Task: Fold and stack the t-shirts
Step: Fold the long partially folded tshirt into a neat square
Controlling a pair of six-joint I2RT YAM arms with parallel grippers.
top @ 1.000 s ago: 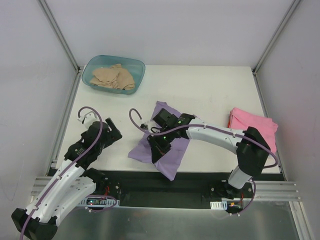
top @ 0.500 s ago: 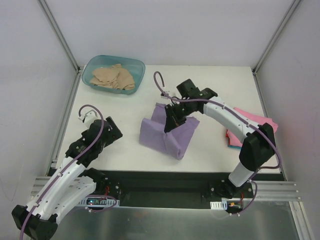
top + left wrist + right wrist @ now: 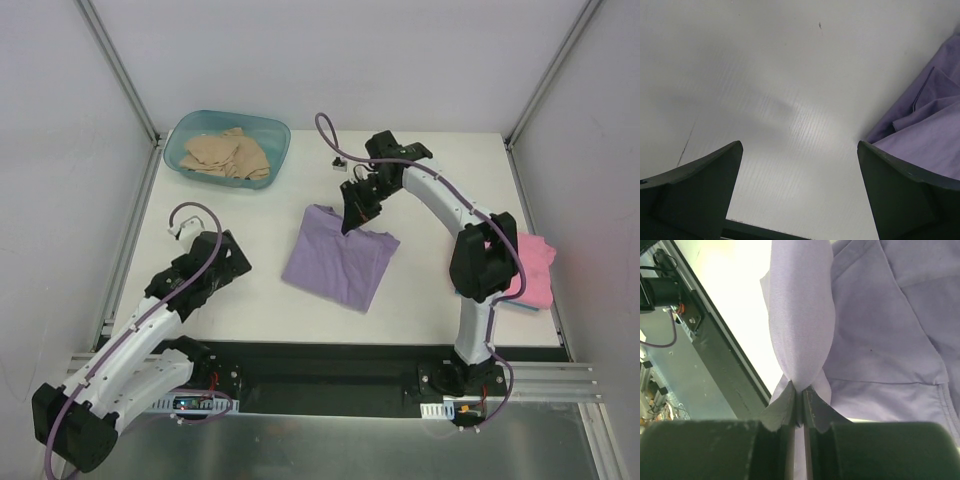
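Right gripper (image 3: 352, 212) pinched tight on a fold of the lavender t-shirt (image 3: 335, 262), up at its far edge, with the rest of the cloth trailing from there toward the near side of the desk (image 3: 420, 180). Close-up from the right wrist confirms it: gripper (image 3: 801, 397) clamped on a bunched ridge of purple fabric, hem seam visible off to the right. Shirt mostly flat in the middle of the desk, roughly a rectangle turned a bit on the diagonal, long axis running far-to-near, looks like one fold already in it. Left gripper (image 3: 222, 262) wide open and holding nothing, parked off to the shirt's left, purple edge only just creeping into its own view (image 3: 925, 135). So right arm clearly the one on the job, left close enough to pin the near-left side if needed. Pink t-shirt (image 3: 532, 270) folded at the right edge, partly hidden behind the right arm, probably the stacking spot. Tan t-shirt (image 3: 228, 155) crumpled in the teal tub (image 3: 275, 130) at the far left, not yet touched.
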